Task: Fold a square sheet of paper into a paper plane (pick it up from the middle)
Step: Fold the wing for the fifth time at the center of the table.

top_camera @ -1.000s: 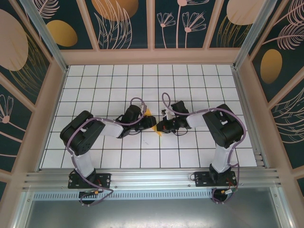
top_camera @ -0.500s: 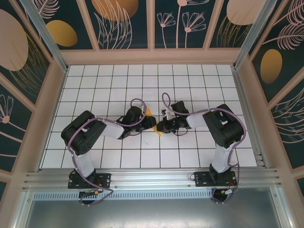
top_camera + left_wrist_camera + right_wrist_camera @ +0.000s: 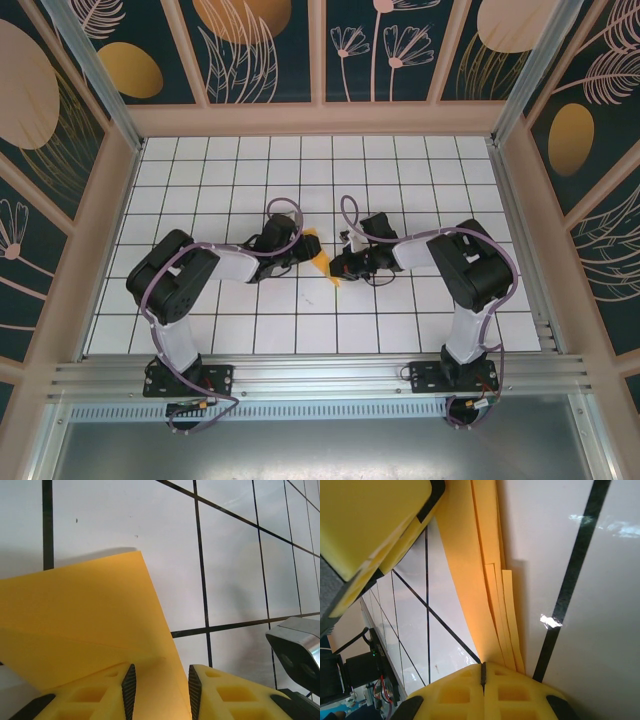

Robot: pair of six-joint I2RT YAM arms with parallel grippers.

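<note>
Top external view shows the folded paper (image 3: 318, 250) near the middle of the white tiled table (image 3: 200, 190), in the narrow place between the two grippers. Its long axis runs on a diagonal, from the far-left side to the near-right side, and its near tip reaches under the right gripper (image 3: 338, 270). The left gripper (image 3: 300, 252) touches it at the other, left side. Both arms are equally near to it.

In the right wrist view the two yellow fingers (image 3: 455, 692) of the right gripper are pressed together with no gap, and several thin layers of the paper go in between them, so this gripper has the paper pinched at its near end. In the left wrist view the jaws of the left gripper stand a little apart. The orange sheet lies in the gap between them and spreads forward and to the left, with one crease line across it, but the pads (image 3: 129, 687) do not squeeze it.

I judge that the next fold depends on this: the right side anchors the end, and the free body of the paper lies directly ahead of the left fingers, so the left arm is the one that can work on it.
</note>
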